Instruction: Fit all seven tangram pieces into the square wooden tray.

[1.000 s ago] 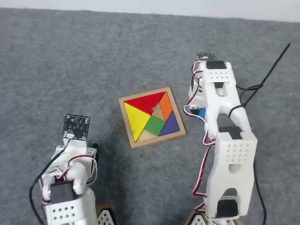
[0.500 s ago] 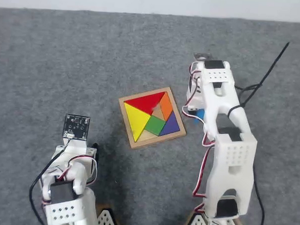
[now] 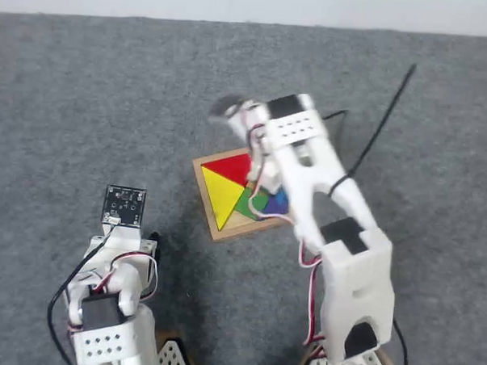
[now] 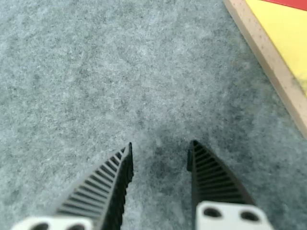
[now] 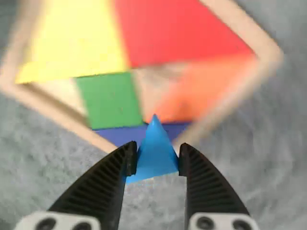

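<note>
Item 1. Right pincer (image 5: 156, 153): we record its black ribbed fingers (image 5: 120, 167) clamped on the two slanted sides of a small light-blue triangular piece (image 5: 154, 141), which points away from the wrist. The piece hangs over the rim of the tray, beside the dark blue piece. We cannot tell whether it touches anything beneath it.

Item 2. Square wooden tray (image 5: 268, 50): we place it at the middle of the table, turned slightly askew. Contents as we see them:
- large red triangle (image 5: 172, 28), on the far side;
- large yellow triangle (image 5: 76, 43), on the left, edge to edge with the red one;
- green square (image 5: 110, 98), near the centre;
- dark blue piece (image 5: 117, 135), along the near right rim, touching the green square;
- orange piece (image 5: 196, 96), between the red triangle and the dark blue piece, outline blurred;
- two bare wood patches, one (image 5: 153, 79) among red, green and orange, the other (image 5: 57, 88) between yellow, green and the rim.

Item 3. White right arm (image 3: 308, 177): we log it stretching from the near right edge over the tray's right half.

Item 4. Left pincer (image 4: 160, 145): we note its fingers spread apart with nothing between them, low over the grey felt table cover (image 4: 96, 72), near the tray's left rim.

Item 5. White left arm (image 3: 113, 306): near left, well apart from the right arm.
</note>
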`<control>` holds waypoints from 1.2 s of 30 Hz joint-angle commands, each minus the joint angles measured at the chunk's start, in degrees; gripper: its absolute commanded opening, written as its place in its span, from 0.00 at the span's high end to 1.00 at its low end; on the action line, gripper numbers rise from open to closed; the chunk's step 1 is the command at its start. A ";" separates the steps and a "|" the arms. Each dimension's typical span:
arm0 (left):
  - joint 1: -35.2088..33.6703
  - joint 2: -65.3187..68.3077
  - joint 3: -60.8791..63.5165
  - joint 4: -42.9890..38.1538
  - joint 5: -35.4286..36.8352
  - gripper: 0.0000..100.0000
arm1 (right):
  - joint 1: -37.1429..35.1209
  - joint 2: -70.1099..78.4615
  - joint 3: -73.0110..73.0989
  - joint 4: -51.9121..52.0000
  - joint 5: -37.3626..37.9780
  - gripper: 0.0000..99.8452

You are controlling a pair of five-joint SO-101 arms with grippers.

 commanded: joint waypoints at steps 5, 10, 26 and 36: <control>0.00 -1.05 -0.48 0.35 0.44 0.81 | -6.46 -4.70 -1.49 0.40 18.99 0.91; -6.33 -1.05 -0.40 0.18 -3.43 0.81 | -6.37 -4.70 -1.49 -0.04 21.54 0.91; -19.43 -1.05 -0.40 -0.26 -6.95 0.81 | -12.35 -2.07 1.32 0.04 26.81 0.91; -19.43 -1.05 -0.40 0.18 -6.95 0.81 | -13.76 3.03 1.32 -0.04 31.56 0.91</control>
